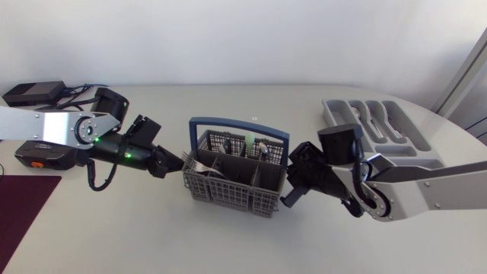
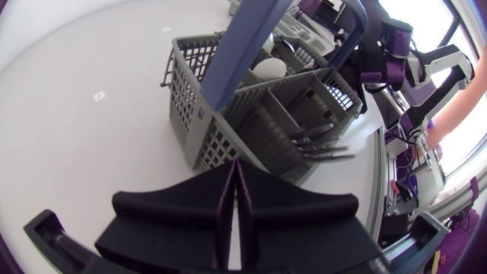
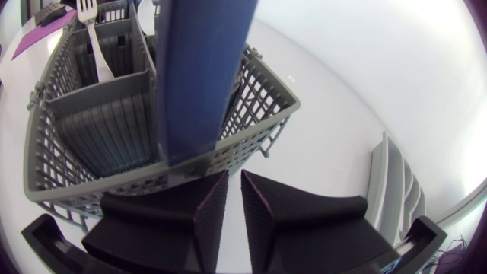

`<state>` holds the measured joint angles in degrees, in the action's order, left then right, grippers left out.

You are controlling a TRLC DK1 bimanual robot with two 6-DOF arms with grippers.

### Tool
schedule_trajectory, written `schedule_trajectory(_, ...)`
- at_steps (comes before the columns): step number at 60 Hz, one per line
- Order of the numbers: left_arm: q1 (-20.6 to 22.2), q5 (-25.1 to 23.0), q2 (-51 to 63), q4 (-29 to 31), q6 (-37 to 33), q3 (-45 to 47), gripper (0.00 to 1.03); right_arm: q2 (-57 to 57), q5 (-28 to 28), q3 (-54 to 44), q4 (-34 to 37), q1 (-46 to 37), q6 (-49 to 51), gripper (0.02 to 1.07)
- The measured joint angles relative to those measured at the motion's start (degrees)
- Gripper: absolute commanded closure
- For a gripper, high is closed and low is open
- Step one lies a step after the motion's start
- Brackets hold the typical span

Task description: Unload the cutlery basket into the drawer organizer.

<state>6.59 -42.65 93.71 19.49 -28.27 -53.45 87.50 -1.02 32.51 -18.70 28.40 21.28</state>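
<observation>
Cutlery basket (image 1: 228, 194) stands mid-surface, with my left jaws and right jaws closed and empty at its two ends. Best practice, I judge: open wide, pinch one fork (image 1: 199, 165) by its neck, and lift straight up. The basket is grey plastic lattice with a blue arched handle (image 1: 239, 125). The forks are slim metal. The moulded grey drawer organizer (image 1: 331, 113) lies well apart on my right.

Blue handle (image 1: 238, 124) barring basket (image 1: 228, 190) middle, left gripper (image 1: 173, 163) and right gripper (image 1: 291, 192) flanking its ends, bare table (image 1: 190, 243) in front
</observation>
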Motion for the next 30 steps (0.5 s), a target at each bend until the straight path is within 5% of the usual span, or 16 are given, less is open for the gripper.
schedule_trajectory(30,-1.9,1.6,-0.3,-6.1,0.2,1.0,0.99,4.4,-4.2,5.5,-0.9,1.8,0.0,0.85)
